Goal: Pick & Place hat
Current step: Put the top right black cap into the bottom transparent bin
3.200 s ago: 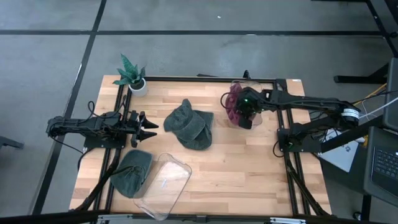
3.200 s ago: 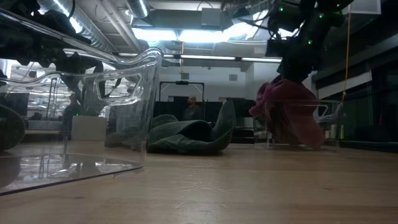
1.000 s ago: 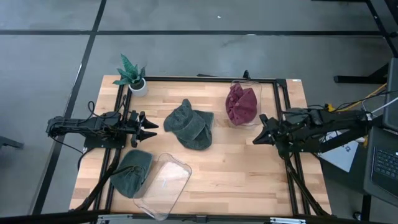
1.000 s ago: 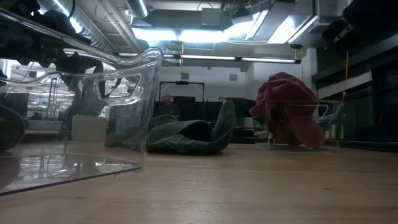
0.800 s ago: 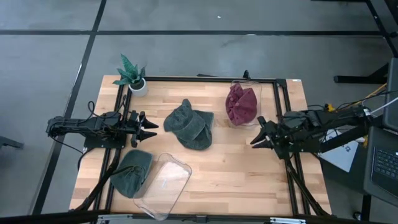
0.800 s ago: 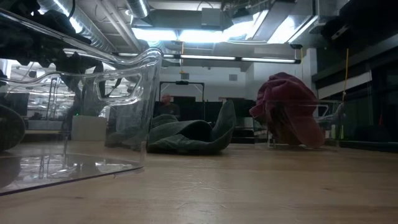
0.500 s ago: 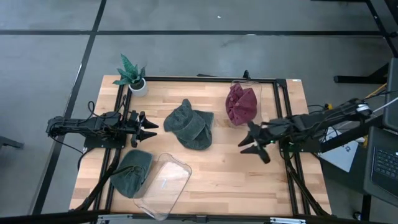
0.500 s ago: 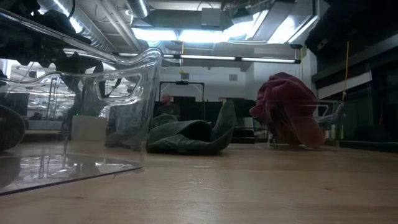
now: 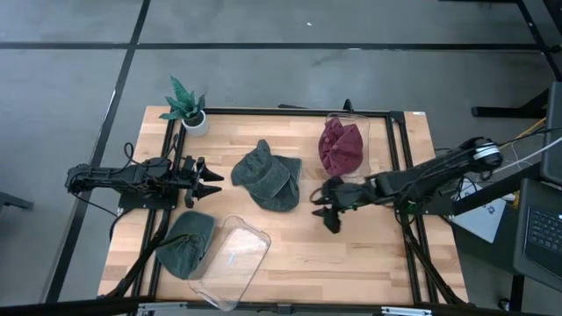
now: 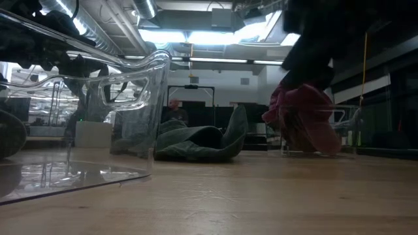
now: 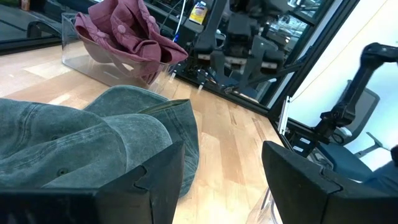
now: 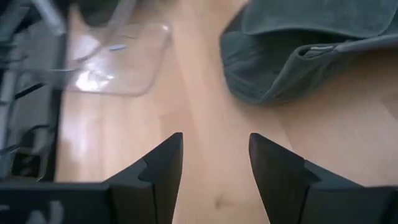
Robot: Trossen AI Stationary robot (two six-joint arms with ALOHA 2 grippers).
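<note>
A grey-green hat [image 9: 268,175] lies flat on the wooden table's middle; the low view shows it too [image 10: 196,143]. A maroon hat [image 9: 342,147] sits in a clear bin [image 9: 362,132] at the far right. Another grey-green hat [image 9: 186,244] lies at the near left against an upright clear container [image 9: 233,259]. My right gripper [image 9: 322,211] is open just right of the middle hat, which lies ahead of its fingers [image 12: 311,50]. My left gripper [image 9: 213,183] waits open at the hat's left side [image 11: 81,143].
A small potted plant [image 9: 186,107] stands at the far left corner. A black metal frame [image 9: 399,158] runs along the table's sides. Bare wood [image 9: 351,254] lies at the near right. In the left wrist view my right arm [image 11: 242,50] shows to the right of the maroon hat.
My right gripper has travelled from the maroon hat toward the left, low over the wood, up to the middle green hat, and its fingers have opened on the way. The hats and the left arm have kept still.
</note>
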